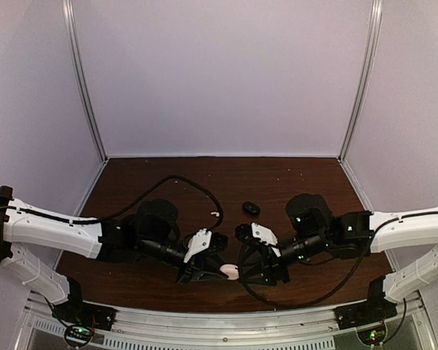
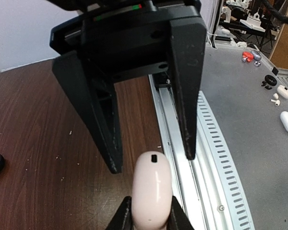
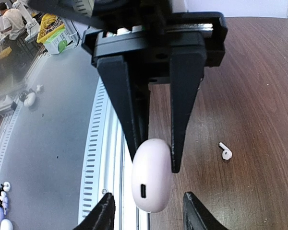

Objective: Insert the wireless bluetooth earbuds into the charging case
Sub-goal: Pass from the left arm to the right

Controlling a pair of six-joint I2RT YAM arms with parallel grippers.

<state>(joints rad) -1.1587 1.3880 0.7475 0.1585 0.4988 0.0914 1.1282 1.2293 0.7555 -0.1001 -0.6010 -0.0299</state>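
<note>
Left jaws were clamped on the white case point(image 2: 152, 189), held up above the near edge of the surface point(image 1: 131, 182). A white earbud point(image 3: 225, 152) lay apart behind it. Right jaws stood apart at the case's free end, not gripping.

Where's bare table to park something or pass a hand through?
Free: back strip of table between rear wall and cable loop, through to the back-right corner. Crowded: front centre, left pincer and right pincer around the white case, white earbud and black piece just behind.
</note>
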